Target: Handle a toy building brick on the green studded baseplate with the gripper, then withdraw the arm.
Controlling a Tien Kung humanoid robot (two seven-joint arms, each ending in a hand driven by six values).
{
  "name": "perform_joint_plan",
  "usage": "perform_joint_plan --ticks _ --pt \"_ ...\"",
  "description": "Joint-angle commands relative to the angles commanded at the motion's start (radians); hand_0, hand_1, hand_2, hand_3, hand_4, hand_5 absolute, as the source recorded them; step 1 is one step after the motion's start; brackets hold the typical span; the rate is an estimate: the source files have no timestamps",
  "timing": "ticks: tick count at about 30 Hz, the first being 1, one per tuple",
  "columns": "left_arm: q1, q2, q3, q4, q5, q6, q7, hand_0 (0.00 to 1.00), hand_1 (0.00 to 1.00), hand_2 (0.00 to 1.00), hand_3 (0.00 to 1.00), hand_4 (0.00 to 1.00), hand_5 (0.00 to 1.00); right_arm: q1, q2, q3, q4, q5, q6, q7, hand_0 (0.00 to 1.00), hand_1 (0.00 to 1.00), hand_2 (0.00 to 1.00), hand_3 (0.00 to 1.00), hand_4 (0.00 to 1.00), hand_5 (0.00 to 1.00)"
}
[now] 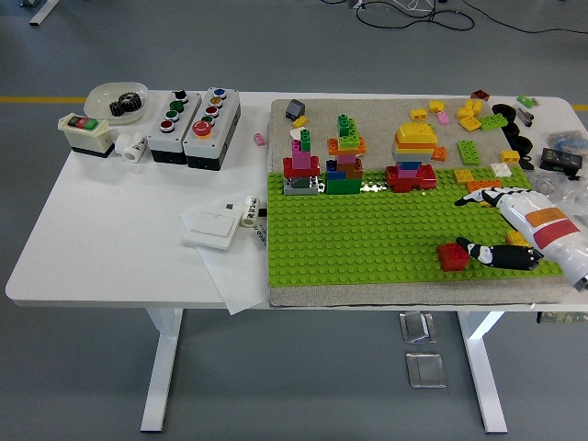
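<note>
The red brick [452, 256] sits on the green baseplate [367, 230] near its front edge. The right hand [501, 228] is spread wide and empty, thumb tip just beside it, so pulling out could clip it loose, I reckon.

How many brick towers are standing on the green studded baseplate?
3, in a row along the green studded baseplate's far edge: green-topped tower leftmost, another green-topped tower beside it, yellow-topped tower rightmost. None seems hidden.

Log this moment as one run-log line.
right hand: open, holds nothing | red brick: on green baseplate, near front edge, beside thumb | left hand: out of view
</note>
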Motion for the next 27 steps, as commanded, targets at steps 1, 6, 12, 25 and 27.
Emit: perform_joint_plan --ticks 1,6,12,25,27 --pt "0.001 0.000 0.002 0.000 0.000 0.000 0.000 0.794 0.677 0.588 0.533 0.527 0.504 0.007 0.013 0.010 -0.014 0.028 0.004 -0.004 0.765 0.715 0.775 0.790 0.793 0.346" --pt "0.002 -0.001 0.007 0.000 -0.001 0.002 -0.001 0.797 0.677 0.588 0.532 0.529 0.506 0.035 0.062 0.037 -0.067 0.184 0.021 0.003 0.773 0.725 0.779 0.774 0.811 0.378" --pt "0.005 -0.001 -0.001 0.000 0.008 0.004 0.000 0.795 0.678 0.588 0.532 0.528 0.505 0.062 0.094 0.035 -0.110 0.367 0.039 0.031 0.825 0.757 0.794 0.783 0.887 0.502" --pt "0.005 0.002 -0.009 0.000 0.024 0.003 0.009 0.794 0.675 0.587 0.532 0.528 0.505 0.076 0.133 0.031 -0.103 0.681 0.045 0.063 0.841 0.779 0.816 0.799 0.919 0.587" --pt "0.005 0.003 -0.004 0.000 0.022 0.003 0.010 0.794 0.675 0.587 0.532 0.528 0.505 0.075 0.134 0.038 -0.097 0.747 0.054 0.066 0.841 0.779 0.816 0.799 0.919 0.587"
